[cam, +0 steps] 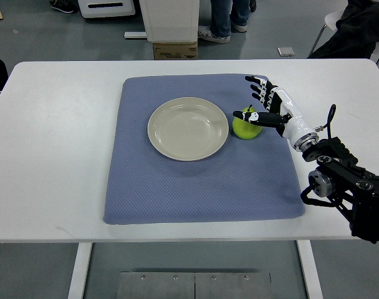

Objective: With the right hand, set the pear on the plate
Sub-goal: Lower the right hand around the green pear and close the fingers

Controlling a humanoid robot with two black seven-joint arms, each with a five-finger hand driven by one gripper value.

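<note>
A green pear (246, 128) lies on the blue mat (202, 149) just right of the cream plate (187, 128), which holds nothing. My right hand (257, 104) comes in from the lower right and hovers over the pear. Its thumb reaches across the pear's top while the other fingers (257, 87) are spread out behind it, apart from the fruit. The hand is open and has no grip on the pear. My left hand does not show.
The mat lies on a white table (58, 156). Beyond the far edge stand a cardboard box (174, 50), a white cabinet, and a person's legs and shoes (222, 25).
</note>
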